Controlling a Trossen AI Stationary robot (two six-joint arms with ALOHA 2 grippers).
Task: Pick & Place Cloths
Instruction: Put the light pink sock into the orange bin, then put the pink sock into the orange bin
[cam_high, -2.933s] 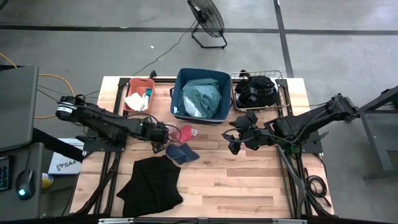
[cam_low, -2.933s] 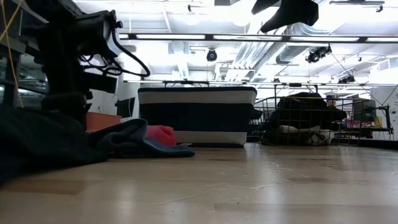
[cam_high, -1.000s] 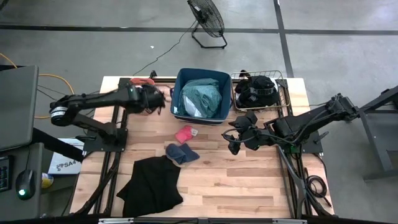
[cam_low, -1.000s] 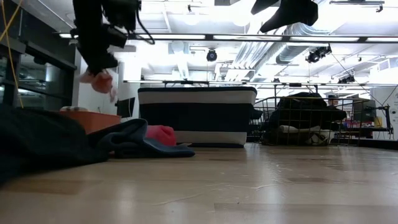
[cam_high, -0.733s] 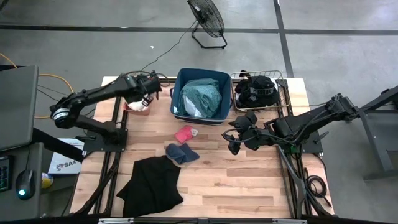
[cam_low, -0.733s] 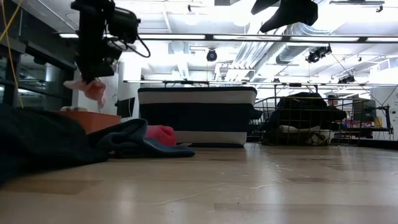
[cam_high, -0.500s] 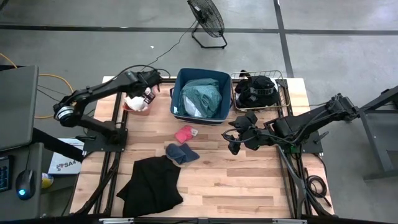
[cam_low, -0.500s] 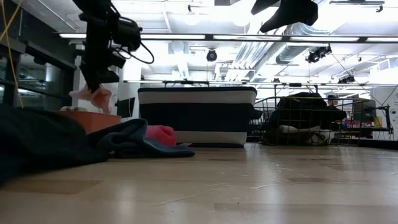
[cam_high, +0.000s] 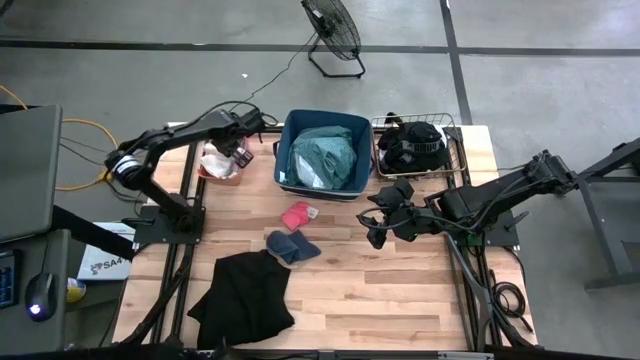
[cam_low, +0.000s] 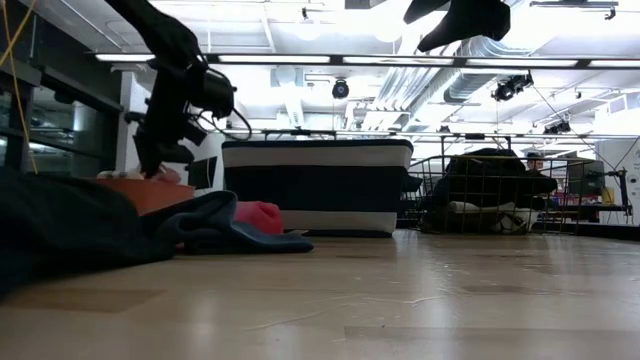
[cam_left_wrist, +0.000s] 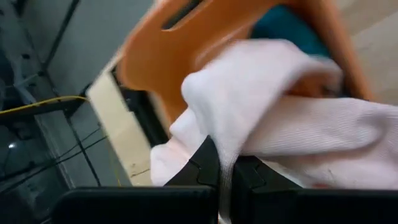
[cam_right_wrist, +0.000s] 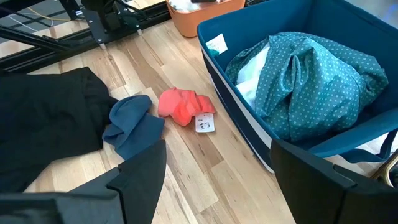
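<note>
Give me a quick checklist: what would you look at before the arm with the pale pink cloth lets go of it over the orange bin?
1. Left gripper over the orange bin: ok.
2. Pale pink cloth pinched between its fingers, seen in the left wrist view: ok.
3. Cloth low enough to drop inside the bin: ok, it hangs at the rim in the low view.
4. Room left in the bin: cannot tell, other cloths already fill part of it.
5. Right gripper out of the way: ok, it waits mid-table.
6. Red cloth and blue cloth lie waiting on the table: ok.
</note>
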